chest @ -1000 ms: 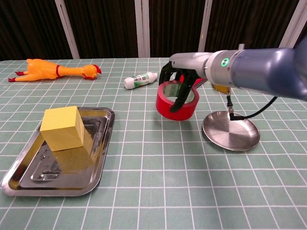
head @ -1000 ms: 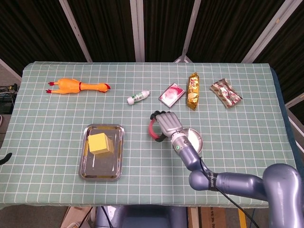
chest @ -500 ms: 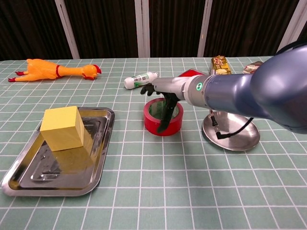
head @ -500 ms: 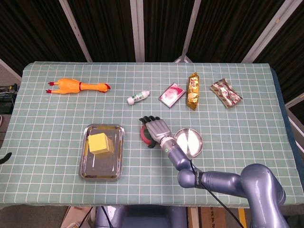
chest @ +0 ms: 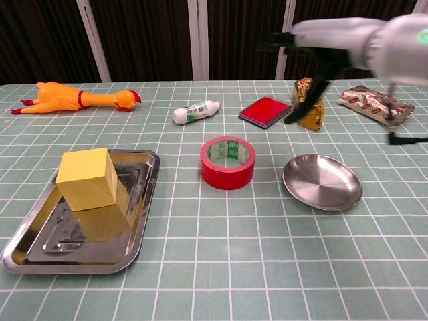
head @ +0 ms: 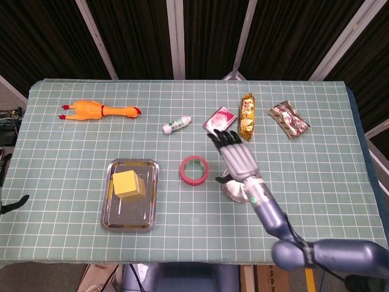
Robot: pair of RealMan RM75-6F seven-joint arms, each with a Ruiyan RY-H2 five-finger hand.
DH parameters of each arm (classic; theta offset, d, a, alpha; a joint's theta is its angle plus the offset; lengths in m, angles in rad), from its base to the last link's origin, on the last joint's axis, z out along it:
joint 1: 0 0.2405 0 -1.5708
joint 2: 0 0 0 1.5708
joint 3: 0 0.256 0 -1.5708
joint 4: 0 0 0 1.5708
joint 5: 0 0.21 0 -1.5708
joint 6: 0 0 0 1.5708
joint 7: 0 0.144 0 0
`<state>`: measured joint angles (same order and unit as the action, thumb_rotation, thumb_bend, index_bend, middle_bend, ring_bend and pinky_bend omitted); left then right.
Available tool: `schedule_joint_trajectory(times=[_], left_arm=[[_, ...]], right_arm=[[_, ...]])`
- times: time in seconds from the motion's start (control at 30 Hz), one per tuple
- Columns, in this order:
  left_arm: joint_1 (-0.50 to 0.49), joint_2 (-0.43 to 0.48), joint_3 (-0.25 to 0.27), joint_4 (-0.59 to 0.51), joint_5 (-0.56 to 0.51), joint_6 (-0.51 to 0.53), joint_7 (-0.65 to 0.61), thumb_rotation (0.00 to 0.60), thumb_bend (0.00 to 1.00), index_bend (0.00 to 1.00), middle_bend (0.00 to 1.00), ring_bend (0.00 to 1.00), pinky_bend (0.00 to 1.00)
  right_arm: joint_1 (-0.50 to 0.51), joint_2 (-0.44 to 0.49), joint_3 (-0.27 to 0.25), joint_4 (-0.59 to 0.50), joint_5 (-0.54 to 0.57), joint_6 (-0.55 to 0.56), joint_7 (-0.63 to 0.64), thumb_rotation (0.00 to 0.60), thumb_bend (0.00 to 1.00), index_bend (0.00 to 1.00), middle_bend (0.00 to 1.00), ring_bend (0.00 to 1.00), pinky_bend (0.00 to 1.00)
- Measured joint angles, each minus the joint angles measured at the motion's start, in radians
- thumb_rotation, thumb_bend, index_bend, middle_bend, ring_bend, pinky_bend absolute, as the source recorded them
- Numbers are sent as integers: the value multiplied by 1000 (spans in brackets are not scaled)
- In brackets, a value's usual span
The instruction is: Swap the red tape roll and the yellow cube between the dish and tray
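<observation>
Our right hand (head: 236, 159) hangs above the dish (chest: 322, 182) with fingers spread wide, holding nothing, while the tape (head: 194, 170) lies flat on the table at the dish's 9 o'clock and the cube (head: 127, 183) sits in the tray (head: 110, 214).

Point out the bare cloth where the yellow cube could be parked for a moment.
Bare cloth lies between the rectangular steel tray and the red tape roll, and across the whole near edge in front of the round steel dish. The far row is crowded: orange rubber chicken, white tube, red flat case, gold snack pack.
</observation>
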<state>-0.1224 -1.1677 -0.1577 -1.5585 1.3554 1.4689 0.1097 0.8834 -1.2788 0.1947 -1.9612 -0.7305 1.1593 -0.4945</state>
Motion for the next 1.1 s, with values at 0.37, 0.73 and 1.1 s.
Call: schedule_joint_trajectory(times=[0.37, 0.73, 1.1], left_arm=[[-193, 86, -34, -207, -99, -305, 178, 600, 0, 99, 0, 0, 91], [-403, -4, -34, -302, -345, -484, 443, 600, 0, 98, 0, 0, 91], [-491, -163, 19, -201, -382, -521, 477, 600, 2, 114, 25, 6, 152]], right_arm=[[-515, 161, -325, 12, -600, 328, 334, 600, 0, 2, 0, 0, 1], [-627, 137, -341, 182, -656, 330, 464, 600, 0, 2, 0, 0, 0], [-658, 122, -303, 198, -698, 309, 468, 600, 0, 2, 0, 0, 0]])
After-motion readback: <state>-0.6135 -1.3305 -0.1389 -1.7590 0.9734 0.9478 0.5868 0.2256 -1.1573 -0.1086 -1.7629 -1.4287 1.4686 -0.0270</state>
